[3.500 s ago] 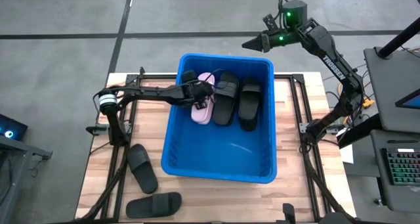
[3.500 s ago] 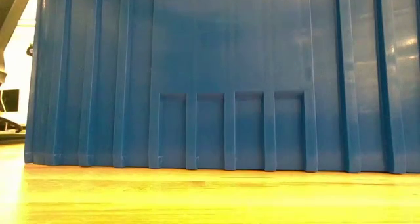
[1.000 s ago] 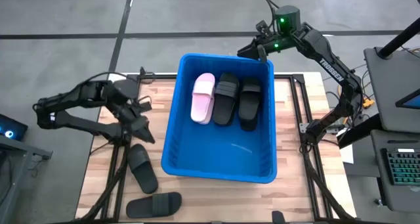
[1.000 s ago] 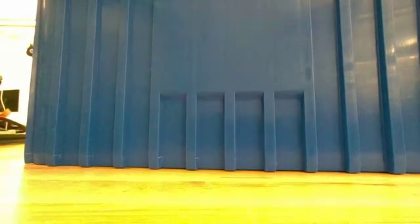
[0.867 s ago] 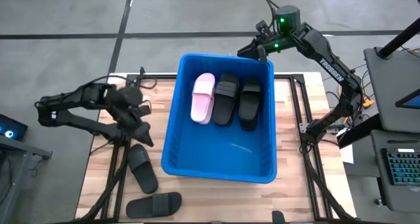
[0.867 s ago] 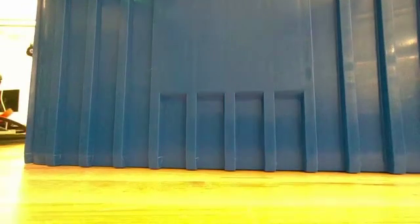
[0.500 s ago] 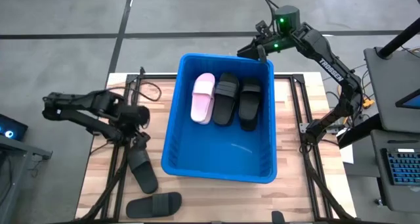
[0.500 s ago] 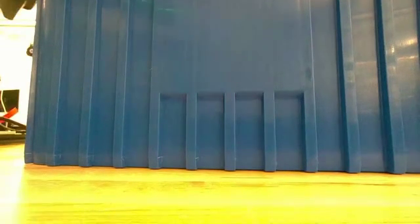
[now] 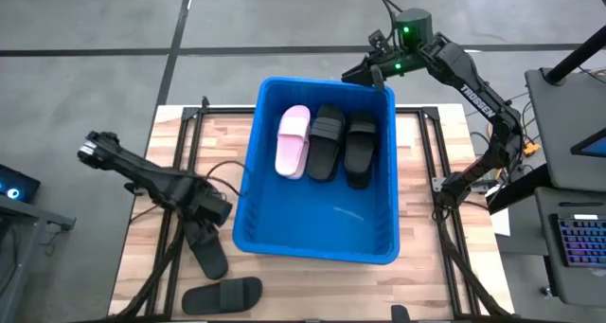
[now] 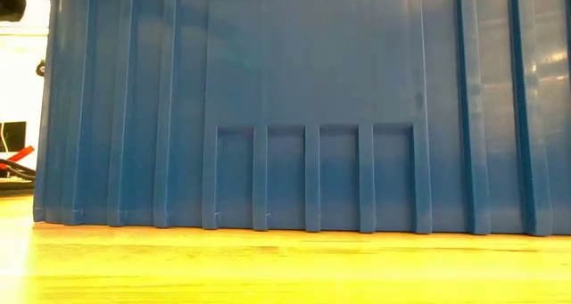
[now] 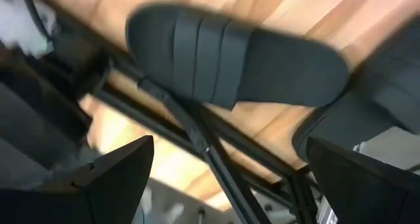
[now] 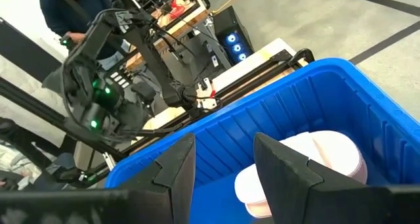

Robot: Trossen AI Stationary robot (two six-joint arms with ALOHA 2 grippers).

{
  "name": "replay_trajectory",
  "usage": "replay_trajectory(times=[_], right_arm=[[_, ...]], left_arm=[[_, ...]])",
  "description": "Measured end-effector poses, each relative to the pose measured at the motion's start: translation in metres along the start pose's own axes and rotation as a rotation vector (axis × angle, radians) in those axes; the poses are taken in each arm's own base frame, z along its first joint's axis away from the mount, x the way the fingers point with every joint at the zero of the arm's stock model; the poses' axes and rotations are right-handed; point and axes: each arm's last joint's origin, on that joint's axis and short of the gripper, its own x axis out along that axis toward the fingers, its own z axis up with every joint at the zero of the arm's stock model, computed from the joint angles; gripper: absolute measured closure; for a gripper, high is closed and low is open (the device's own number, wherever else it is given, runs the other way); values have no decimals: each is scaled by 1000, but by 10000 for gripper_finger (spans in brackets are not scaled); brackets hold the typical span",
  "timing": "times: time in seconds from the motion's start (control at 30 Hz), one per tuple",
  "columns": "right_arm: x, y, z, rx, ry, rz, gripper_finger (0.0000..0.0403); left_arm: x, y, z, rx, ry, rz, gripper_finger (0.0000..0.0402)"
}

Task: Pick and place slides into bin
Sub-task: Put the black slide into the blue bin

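I see my left gripper point(image 9: 213, 212) beside the bin point(image 9: 248, 233), its fingers point(image 11: 111, 178) spread wide and empty well above a matte black slide point(image 11: 230, 66) with a ribbed strap, lying on the table point(image 9: 151, 266). Another black slide point(image 9: 222, 295) lies near the bin's front corner. Inside the blue bin lie a pink slide point(image 9: 292, 141) and two black slides point(image 9: 343, 146), side by side. My right gripper point(image 12: 223, 168) hovers at the bin's far rim, fingers parted, empty.
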Motion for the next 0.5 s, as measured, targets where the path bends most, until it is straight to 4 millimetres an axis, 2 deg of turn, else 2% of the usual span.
replay_trajectory(times=[0.23, 0.5], right_arm=[[0, 0, 0, -2, 0, 0, 257], [0, 0, 0, -25, 0, 0, 257]], left_arm=[[26, -13, -14, -11, 32, 93, 20], [41, -28, -45, 8, -204, 171, 20]])
